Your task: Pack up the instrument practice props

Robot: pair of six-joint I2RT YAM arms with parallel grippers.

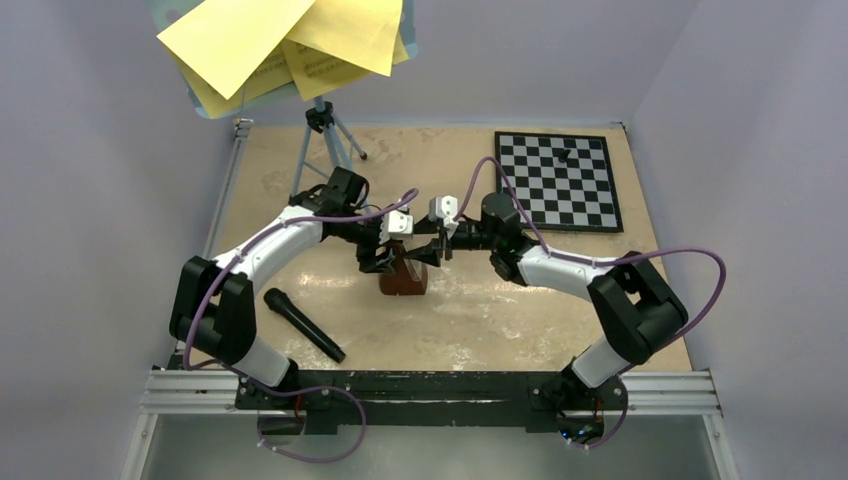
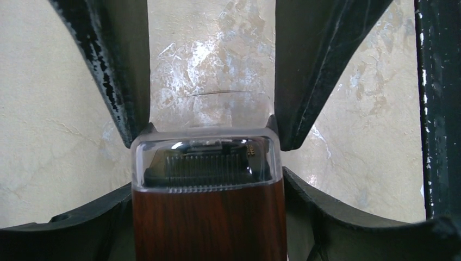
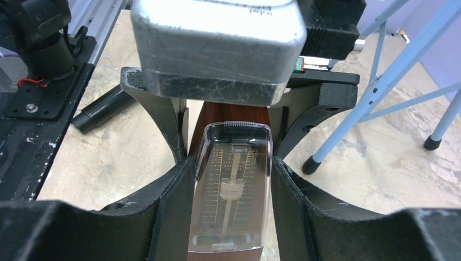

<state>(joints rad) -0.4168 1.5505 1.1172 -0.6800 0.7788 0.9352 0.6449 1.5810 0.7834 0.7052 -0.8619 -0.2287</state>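
Glossy clr plastic cover w/ wood-grain body on metronome (image 3: 231, 185); tabletop (image 2: 54, 109) matt, mottled.

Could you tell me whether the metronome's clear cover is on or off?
On: the clear cover encloses the pendulum of the small brown pyramid-shaped metronome.

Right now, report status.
Status: left hand and right hand shut on small brown pyramid metronome, opposite sides. It stands upright. Apart lies black microphone, not blocking.

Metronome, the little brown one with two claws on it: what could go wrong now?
Both the left claw and the right claw pinch the small brown wooden pyramid metronome. If they pull apart, its clear plastic cover might pop off, or it could tip over.
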